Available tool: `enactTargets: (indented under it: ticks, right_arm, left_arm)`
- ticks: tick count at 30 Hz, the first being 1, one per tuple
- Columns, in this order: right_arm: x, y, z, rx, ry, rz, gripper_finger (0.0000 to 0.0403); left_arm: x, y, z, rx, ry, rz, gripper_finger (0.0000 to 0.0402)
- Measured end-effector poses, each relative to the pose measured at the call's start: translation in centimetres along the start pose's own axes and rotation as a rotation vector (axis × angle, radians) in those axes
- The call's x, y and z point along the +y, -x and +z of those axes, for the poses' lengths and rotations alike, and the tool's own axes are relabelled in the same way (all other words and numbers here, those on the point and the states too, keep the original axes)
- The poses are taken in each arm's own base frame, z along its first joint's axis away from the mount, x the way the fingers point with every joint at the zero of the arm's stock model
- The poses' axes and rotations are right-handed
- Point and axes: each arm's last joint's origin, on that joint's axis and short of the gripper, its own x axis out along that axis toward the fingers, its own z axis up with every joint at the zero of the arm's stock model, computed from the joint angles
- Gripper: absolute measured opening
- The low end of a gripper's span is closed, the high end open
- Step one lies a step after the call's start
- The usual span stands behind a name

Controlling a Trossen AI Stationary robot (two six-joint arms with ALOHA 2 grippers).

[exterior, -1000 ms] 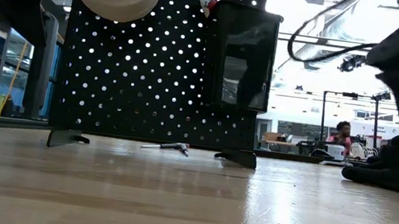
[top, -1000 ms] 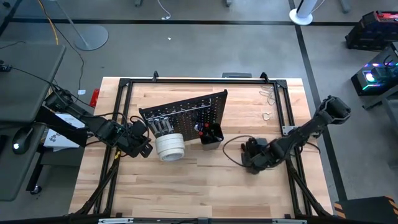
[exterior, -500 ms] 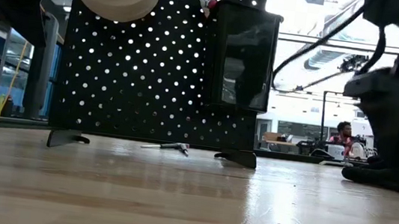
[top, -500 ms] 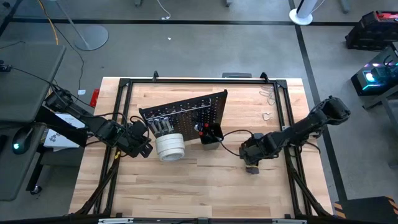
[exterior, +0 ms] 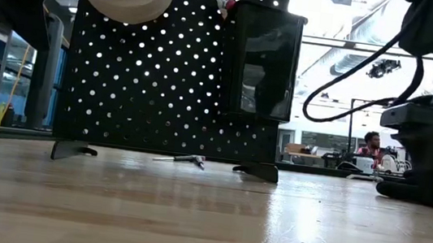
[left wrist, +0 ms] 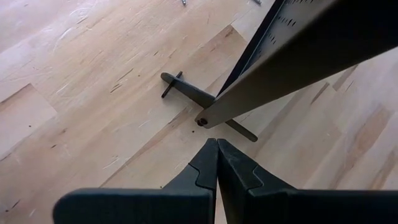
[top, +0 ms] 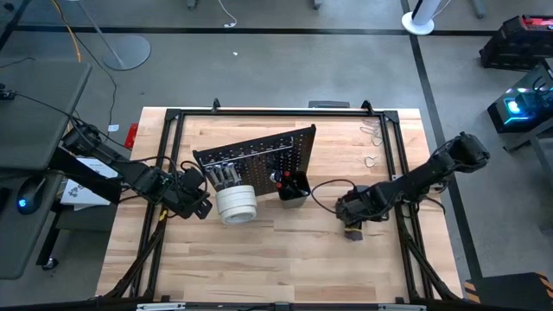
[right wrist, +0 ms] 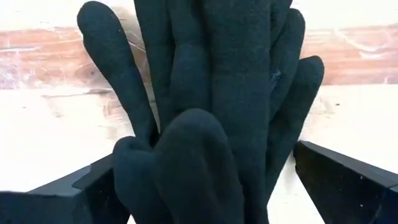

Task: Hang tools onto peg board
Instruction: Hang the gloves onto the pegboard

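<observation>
Pale butcher-block table (top: 285,250) with a black frame (top: 276,113) round its edge, sitting on a grey floor (top: 259,69). Left of the table there's a grey desk (top: 34,112). Off its right side, a lit-up computer case (top: 517,105). Beyond the table, bright windows (exterior: 344,79) and a person (exterior: 372,144) seated far back.

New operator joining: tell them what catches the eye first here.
The upright black peg board stands mid-table, a white tape roll hanging at its front beside the shut left gripper. To its right, the right gripper hangs wide open around a black glove.
</observation>
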Motion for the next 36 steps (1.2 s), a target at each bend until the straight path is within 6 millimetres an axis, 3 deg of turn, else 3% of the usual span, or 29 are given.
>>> enactTargets:
  ticks: [3,6,9,13,15,17,20,26,33,36]
  right_arm:
    - [-0.1,0.0,0.3,-0.030,0.008,-0.008,0.0387]
    - [-0.3,-0.3,0.7,-0.057,0.007,-0.051,0.0348]
    - [-0.3,-0.4,0.7,-0.068,0.055,-0.069,0.0259]
    - [0.1,-0.2,0.5,-0.099,0.136,-0.044,0.0074]
    - [0.8,0.5,0.1,-0.117,0.230,-0.021,0.0027]
    - [1.6,1.7,-0.4,-0.143,0.287,-0.016,0.0030]
    - [3.3,5.1,-2.1,-0.222,0.356,0.096,0.0020]
    - [6.6,13.0,-5.9,-0.538,0.354,0.515,0.0010]
    - [7.0,21.2,-8.1,-0.805,0.438,0.719,0.0010]
    - [7.6,23.8,-7.9,-1.009,0.424,0.768,0.0010]
  left_arm:
    - [0.0,0.0,0.0,-0.008,0.000,0.002,0.0000]
    - [0.0,0.0,0.0,-0.015,0.000,0.005,0.0000]
    - [0.0,0.0,0.1,-0.024,0.000,0.007,0.0000]
    - [0.0,0.0,0.1,-0.026,0.000,0.008,0.0000]
    - [0.0,0.0,0.1,-0.025,0.000,0.008,0.0000]
    - [0.0,0.0,0.1,-0.025,0.001,0.007,0.0000]
    - [0.0,0.0,0.0,-0.002,0.001,-0.002,0.0000]
    - [0.0,0.0,0.0,0.000,-0.001,0.002,0.0000]
    - [0.0,0.0,0.0,0.002,-0.003,0.004,0.0000]
    - [0.0,0.0,0.0,-0.001,-0.013,0.006,0.0000]
